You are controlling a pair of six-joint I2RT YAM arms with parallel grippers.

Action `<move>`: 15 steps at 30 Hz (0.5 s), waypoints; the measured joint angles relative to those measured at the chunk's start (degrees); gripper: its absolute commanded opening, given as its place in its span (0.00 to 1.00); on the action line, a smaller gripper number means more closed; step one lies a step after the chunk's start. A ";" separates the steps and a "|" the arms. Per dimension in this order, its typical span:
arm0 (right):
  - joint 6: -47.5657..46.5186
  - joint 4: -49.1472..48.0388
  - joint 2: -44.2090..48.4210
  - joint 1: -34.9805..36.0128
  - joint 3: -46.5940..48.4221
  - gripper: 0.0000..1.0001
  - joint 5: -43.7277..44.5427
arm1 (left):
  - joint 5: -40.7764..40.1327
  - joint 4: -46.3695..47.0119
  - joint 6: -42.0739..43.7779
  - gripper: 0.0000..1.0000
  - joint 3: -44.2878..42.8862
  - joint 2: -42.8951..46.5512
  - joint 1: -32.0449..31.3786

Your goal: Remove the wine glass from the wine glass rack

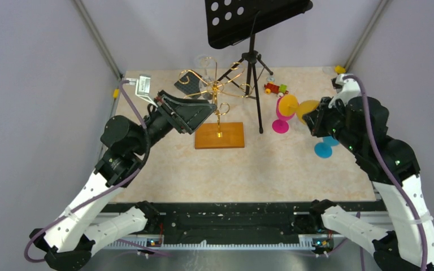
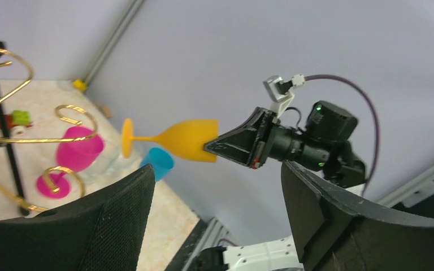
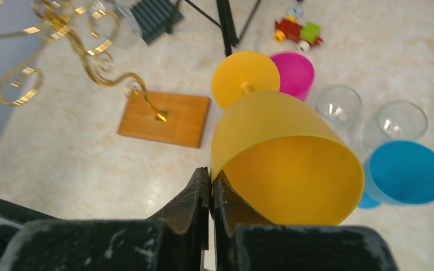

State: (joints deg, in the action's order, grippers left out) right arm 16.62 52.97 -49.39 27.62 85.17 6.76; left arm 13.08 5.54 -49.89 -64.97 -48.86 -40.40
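Observation:
The wine glass rack (image 1: 217, 93) is a gold wire tree on an orange-brown wooden base (image 1: 219, 135) at mid-table. It also shows in the right wrist view (image 3: 165, 117). My right gripper (image 1: 316, 119) is shut on the rim of a yellow wine glass (image 3: 277, 147). It holds the glass on its side in the air, right of the rack and apart from it, foot (image 1: 287, 105) pointing at the rack. My left gripper (image 1: 195, 113) is open and empty just left of the rack's stem. A clear glass (image 1: 205, 65) shows by the rack's far arms; whether it hangs there I cannot tell.
A black tripod music stand (image 1: 252, 62) rises right behind the rack. A pink glass (image 1: 281, 124), a blue glass (image 1: 323, 148) and two clear glasses (image 3: 339, 104) stand at the right. A small toy (image 1: 275, 88) and a black ridged block (image 1: 186, 84) lie at the back.

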 measured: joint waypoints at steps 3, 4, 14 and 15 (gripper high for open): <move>-0.94 4.15 -1.27 0.00 -0.83 0.00 2.25 | -1.16 -4.48 3.23 0.86 -0.15 0.22 0.00; -1.27 4.70 -1.25 0.00 -1.66 0.00 2.67 | -1.44 -5.90 4.24 0.86 -0.15 0.28 0.02; -2.12 8.76 -8.28 0.00 -10.49 0.00 6.93 | -3.21 -11.78 11.65 0.85 -0.63 2.36 0.04; -2.25 8.76 -8.98 0.00 -11.41 0.00 6.91 | -3.56 -12.31 12.20 0.85 -0.90 2.36 0.04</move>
State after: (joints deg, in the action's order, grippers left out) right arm 14.37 61.73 -58.37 27.62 73.76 13.67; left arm 9.52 -6.76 -37.69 -65.87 -46.50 -40.36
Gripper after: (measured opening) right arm 0.019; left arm 0.853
